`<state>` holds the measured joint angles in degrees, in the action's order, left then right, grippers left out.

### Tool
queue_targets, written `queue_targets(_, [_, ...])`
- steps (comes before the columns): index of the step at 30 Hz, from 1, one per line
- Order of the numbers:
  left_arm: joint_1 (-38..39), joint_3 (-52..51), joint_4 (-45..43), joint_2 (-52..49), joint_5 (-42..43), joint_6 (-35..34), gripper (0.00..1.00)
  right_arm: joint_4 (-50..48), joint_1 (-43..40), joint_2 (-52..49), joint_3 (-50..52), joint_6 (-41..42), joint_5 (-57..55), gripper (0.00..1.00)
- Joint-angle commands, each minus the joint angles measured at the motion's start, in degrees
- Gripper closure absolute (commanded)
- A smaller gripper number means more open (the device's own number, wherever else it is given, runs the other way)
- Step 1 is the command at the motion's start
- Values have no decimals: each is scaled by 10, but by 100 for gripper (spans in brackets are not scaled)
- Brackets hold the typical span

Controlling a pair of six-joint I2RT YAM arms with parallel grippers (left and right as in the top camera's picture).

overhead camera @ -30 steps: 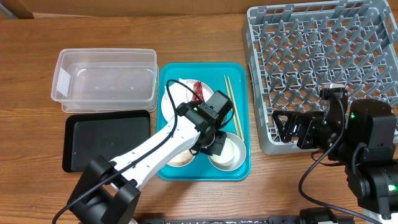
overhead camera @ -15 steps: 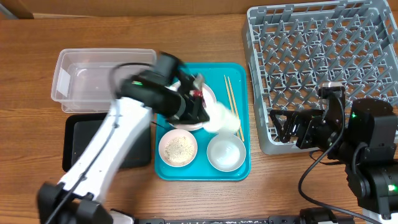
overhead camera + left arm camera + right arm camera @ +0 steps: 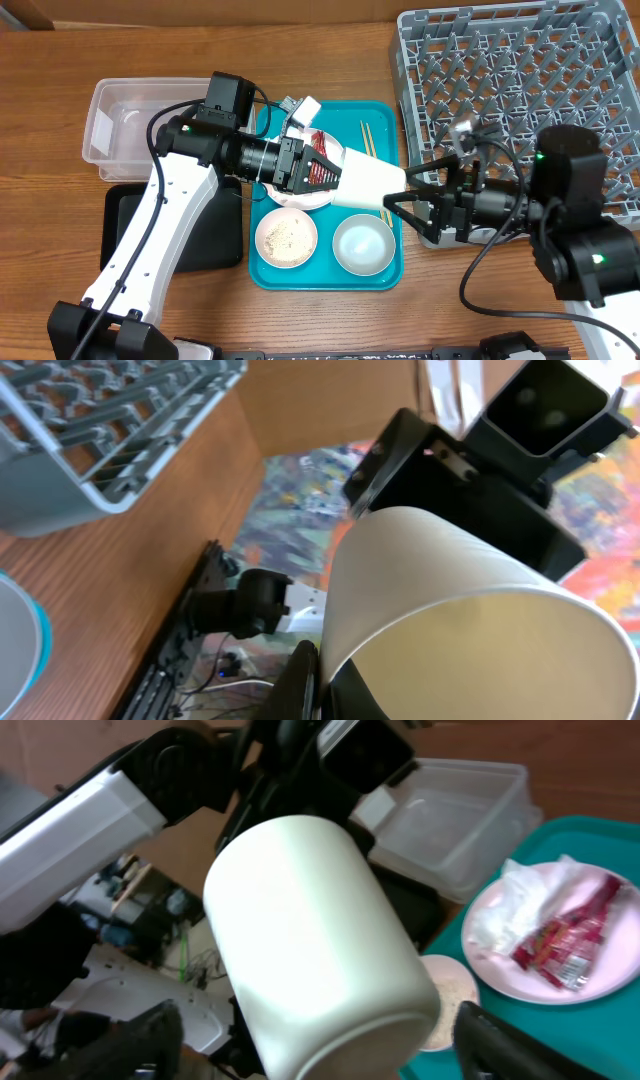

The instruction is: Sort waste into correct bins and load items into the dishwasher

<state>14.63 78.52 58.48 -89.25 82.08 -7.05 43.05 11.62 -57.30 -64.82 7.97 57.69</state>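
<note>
My left gripper (image 3: 328, 172) is shut on the rim of the small white cup (image 3: 372, 183), one finger inside and one outside (image 3: 330, 682). It holds the cup (image 3: 450, 600) on its side above the teal tray, base pointing right. My right gripper (image 3: 408, 195) is open, with its fingers on either side of the cup's base (image 3: 310, 930) and not closed on it (image 3: 325, 1055). The white plate (image 3: 545, 975) carries the crumpled napkin (image 3: 520, 905) and the red sauce packet (image 3: 565, 935). The grey dish rack (image 3: 530, 80) stands at the right.
On the teal tray (image 3: 385, 110) are a white bowl of rice (image 3: 286, 240), a pale grey bowl (image 3: 362, 245) and the chopsticks (image 3: 368, 140). The clear tub (image 3: 150, 130) and the black tray (image 3: 130, 235) lie to the left.
My left gripper lifted the cup off the tray and turned it sideways toward the right. My right arm swung left from the rack edge, so its open fingers now flank the cup's base.
</note>
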Motion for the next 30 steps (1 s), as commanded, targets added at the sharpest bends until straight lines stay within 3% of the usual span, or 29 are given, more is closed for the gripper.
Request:
queue_targets(1, [4,7,-1,5,37,20,96,-14,25,-14,-10,-7,33,19])
queue_targets(5, [12,7,-1,5,32,22,96,-40,34,-20,-10,-2,33,37])
queue_targets(9, [15,7,-2,5,28,24,95,-40,34,-20,-10,-3,32,46])
queue_targets(10, [15,7,-2,5,26,24,89,-40,33,-19,-10,-3,29,47])
queue_targets(13, [14,7,-1,5,-3,24,51,-33,21,-13,-11,-3,-6,49])
queue_targets(16, [9,7,11,5,-87,24,37,-11,-7,3,-14,-2,-65,51])
queue_targets(19, [-6,7,59,5,-251,17,31,28,-57,25,-16,31,-164,54])
queue_targets(22, [-20,7,100,5,-342,8,30,72,-95,37,-16,36,-270,58])
queue_targets(27, [-31,7,114,5,-349,9,32,156,-122,21,-16,86,-459,58])
queue_targets(30, [-31,7,113,5,-349,9,32,197,-122,-11,-16,115,-507,59])
